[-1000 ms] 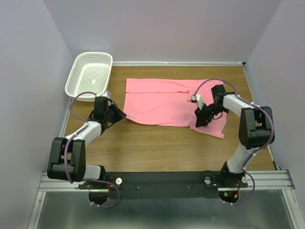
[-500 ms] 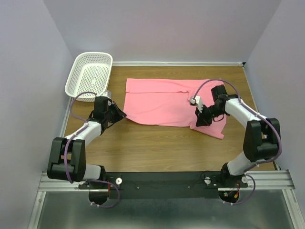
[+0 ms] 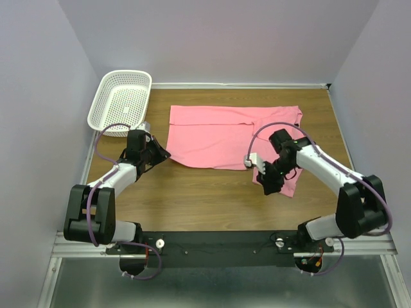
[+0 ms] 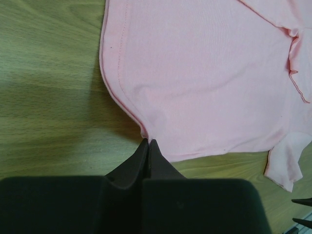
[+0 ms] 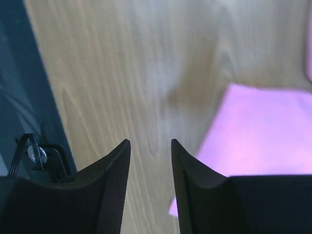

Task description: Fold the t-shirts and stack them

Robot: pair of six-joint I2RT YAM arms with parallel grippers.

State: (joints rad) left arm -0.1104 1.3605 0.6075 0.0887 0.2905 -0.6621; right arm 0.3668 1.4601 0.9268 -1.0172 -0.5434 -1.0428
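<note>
The pink t-shirt [image 3: 218, 135] lies spread flat on the wooden table, with one sleeve [image 3: 292, 183] pointing toward the near right. My left gripper [image 3: 160, 154] is at the shirt's near-left edge. In the left wrist view its fingertips [image 4: 147, 142] are pressed shut on the hem of the t-shirt [image 4: 204, 78], where the cloth puckers slightly. My right gripper [image 3: 268, 185] hovers at the near end of the sleeve. In the right wrist view it is open [image 5: 150, 144] over bare wood and holds nothing, with blurred pink cloth [image 5: 258, 126] to its right.
A white mesh basket [image 3: 122, 101] stands tilted at the far left corner of the table [image 3: 205, 192]. Purple walls close the left, back and right sides. The black mounting rail [image 3: 218, 242] runs along the near edge.
My right arm has swung from over the shirt's right middle toward the near side, ending at the sleeve's near end. The left arm has not moved, but the shirt's near-right sleeve has shifted a little toward the near side.
</note>
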